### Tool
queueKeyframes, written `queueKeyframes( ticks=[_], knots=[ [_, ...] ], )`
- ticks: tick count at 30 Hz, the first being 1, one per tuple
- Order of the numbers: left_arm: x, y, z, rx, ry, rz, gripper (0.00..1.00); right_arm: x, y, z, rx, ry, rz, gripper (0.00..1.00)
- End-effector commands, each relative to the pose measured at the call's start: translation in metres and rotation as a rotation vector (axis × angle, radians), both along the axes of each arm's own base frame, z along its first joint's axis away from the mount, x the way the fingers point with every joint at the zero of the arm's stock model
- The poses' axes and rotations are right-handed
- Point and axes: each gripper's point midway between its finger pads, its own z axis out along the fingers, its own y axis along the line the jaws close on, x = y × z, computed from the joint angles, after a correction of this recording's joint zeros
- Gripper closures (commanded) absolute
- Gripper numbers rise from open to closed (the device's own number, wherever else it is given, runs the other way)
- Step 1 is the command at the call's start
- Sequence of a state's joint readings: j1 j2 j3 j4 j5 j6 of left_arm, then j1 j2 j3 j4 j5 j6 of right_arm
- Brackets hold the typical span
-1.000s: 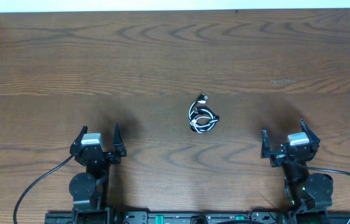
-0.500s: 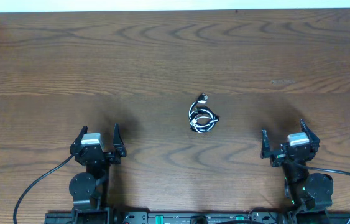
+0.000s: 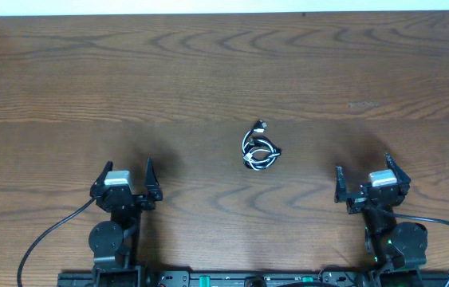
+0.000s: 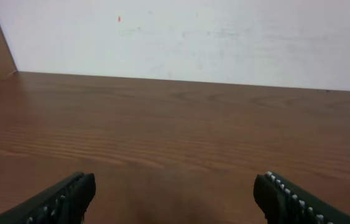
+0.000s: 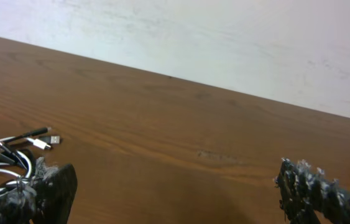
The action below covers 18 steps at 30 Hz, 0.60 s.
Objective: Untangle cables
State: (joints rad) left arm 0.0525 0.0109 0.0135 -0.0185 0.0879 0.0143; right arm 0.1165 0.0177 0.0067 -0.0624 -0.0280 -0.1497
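- So, where do the cables lie?
- They're bunched in a small black-and-white knot near the middle of the desk, touching neither arm.
- And the grippers?
- The left gripper is spread wide and empty, with the knot ahead and to its right, well apart. The right gripper also gapes with nothing in it, the knot ahead and to its left.
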Motion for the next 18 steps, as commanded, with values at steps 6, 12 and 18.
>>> queueKeyframes(
  ticks=[6,12,18],
  knots=[
    [-0.005,-0.005,0.005,-0.052,0.044,-0.027,0.14,0.001,-0.006,0.003,0.129,0.007,-0.046,0.01],
    [-0.003,-0.005,0.008,-0.141,0.135,-0.011,0.14,-0.002,-0.013,0.004,0.114,0.096,-0.090,0.01],
    [0.010,-0.018,0.017,-0.184,0.264,-0.072,0.14,0.004,-0.013,0.013,0.111,0.236,-0.106,0.01]
  ],
)
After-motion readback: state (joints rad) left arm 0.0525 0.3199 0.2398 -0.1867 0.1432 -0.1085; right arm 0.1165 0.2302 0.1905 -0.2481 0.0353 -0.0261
